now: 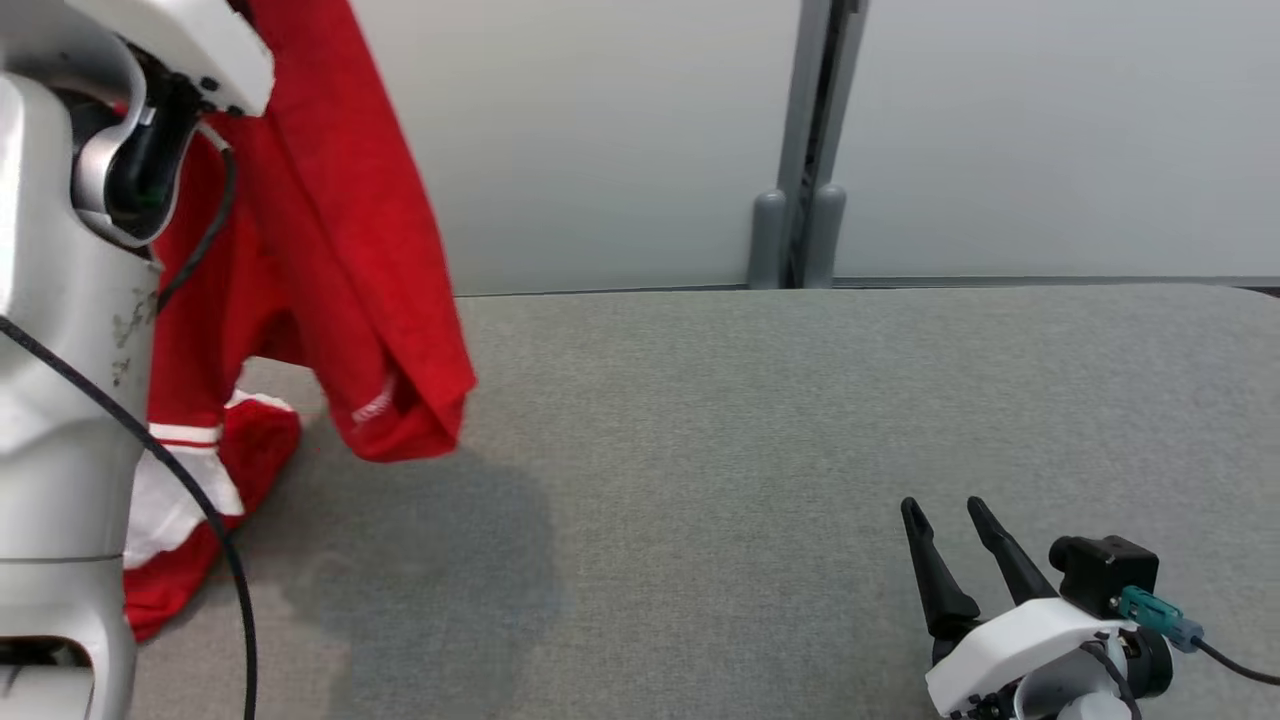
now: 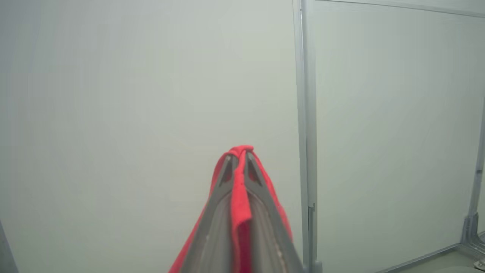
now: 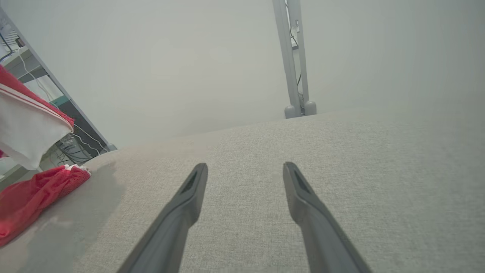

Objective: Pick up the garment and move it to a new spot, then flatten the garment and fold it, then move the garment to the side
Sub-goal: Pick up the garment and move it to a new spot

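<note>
**Desk:** What's hard to read on your screens?

**Me:** Starting at the left, my left arm (image 1: 60, 300) stands along the edge of the head view and covers part of the garment (image 1: 330, 250), whose top runs out of the frame. A black cable (image 1: 238, 590) crosses in front of it too. White lettering (image 1: 372, 408) near one hem is too small for me to read.

**Desk:** Is the left tool holding?

**Me:** Yes. In the left wrist view, the left tool (image 2: 239, 154) is pinched tight on a fold of red cloth that wraps over both tips.

**Desk:** Where does the garment sit?

**Me:** It hangs from that grip at the far left, with its long axis running top to bottom. One red flap ends clear of the counter (image 1: 800, 450). The part with the white band and stripes hangs in the air, and red cloth lies bunched on the counter's left end, partly behind my arm.

**Desk:** And the surface, the room?

**Me:** The counter is covered in grey woven cloth, with a soft shadow (image 1: 440, 560) under the hanging flap. Behind it, pale wall panels (image 1: 600, 130) meet at a grey post (image 1: 800, 150). The right wrist view catches a rack (image 3: 81, 125) with loose wires beyond the counter's left end.

**Desk:** The right side?

**Me:** The right tool (image 1: 942, 508) sits at the lower right, jaws spread wide and gripping nothing. Its fingers point toward the back wall, well apart from the garment. I can't tell whether it touches the counter.
</note>
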Controlling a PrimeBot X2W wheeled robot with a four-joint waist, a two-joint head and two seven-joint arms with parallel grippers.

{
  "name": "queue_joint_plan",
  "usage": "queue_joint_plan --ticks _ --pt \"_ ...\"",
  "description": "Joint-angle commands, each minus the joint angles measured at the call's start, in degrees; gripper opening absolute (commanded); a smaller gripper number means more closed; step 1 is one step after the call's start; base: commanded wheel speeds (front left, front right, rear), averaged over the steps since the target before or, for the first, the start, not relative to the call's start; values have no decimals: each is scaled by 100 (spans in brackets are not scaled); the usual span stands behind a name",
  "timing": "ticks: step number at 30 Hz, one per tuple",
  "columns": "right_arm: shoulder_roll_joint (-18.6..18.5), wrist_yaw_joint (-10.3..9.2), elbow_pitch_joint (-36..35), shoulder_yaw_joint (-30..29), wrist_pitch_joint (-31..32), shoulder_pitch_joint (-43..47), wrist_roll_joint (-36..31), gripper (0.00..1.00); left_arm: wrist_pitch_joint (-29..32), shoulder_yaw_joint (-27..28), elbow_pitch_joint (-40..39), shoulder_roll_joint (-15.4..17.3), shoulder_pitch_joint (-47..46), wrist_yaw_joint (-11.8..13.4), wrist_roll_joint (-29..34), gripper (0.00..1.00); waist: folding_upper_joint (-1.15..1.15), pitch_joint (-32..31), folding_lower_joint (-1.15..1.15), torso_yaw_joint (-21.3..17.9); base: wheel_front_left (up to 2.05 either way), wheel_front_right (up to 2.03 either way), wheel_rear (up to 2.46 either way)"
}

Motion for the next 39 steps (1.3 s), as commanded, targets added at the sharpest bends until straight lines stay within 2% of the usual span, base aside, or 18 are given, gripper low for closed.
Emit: queue_joint_plan --ticks 1,8,12,18,24,29,33,34,35,36,38,39 --pt "-40 13 12 -23 -42 54 -4 100 -2 -10 -247 -41 -43 50 -14 0 0 -80 0 -314 0 0 0" --pt "-38 13 -45 -130 51 30 -128 100 38 -125 -1170 -581 310 217 -288 0 0 22 0 -888 0 0 0" --pt "-43 12 -195 -222 60 -22 -180 100 91 -371 -1587 -825 641 242 -312 0 0 169 0 -1177 0 0 0" --pt "-37 13 -308 -166 146 -99 -191 100 182 -793 -1822 -929 1221 331 -136 0 0 417 0 -1485 0 0 0" --pt "-40 13 -372 -89 135 -134 -116 100 34 -1091 -1382 -1038 1952 460 -142 0 0 664 0 -1685 0 0 0" --pt "-38 13 -378 -46 123 -213 -101 100 -386 -1333 -600 -1170 2591 521 -205 0 0 812 0 -1693 0 0 0" --pt "-39 13 -391 -78 125 -255 -145 100 -773 -1605 26 -1226 2874 407 -225 0 0 868 0 -1593 0 0 0" --pt "-40 12 -387 -85 129 -258 -157 100 -889 -1658 171 -1235 2919 384 -254 12 0 861 0 -1551 0 0 0" --pt "-39 12 -393 -86 145 -259 -161 100 -947 -1751 303 -1242 2957 328 -229 88 0 858 0 -1507 0 0 0" --pt "-39 12 -393 -100 155 -256 -170 100 -1030 -1802 419 -1249 3003 330 -268 100 0 847 0 -1461 0 0 0" --pt "-40 13 -387 -124 172 -241 -173 100 -1186 -1878 571 -1258 3037 288 -350 100 0 810 0 -1358 0 0 0" --pt "-40 13 -387 -140 178 -228 -172 100 -1374 -1877 597 -1262 3006 368 -336 100 0 788 0 -1304 0 0 0"
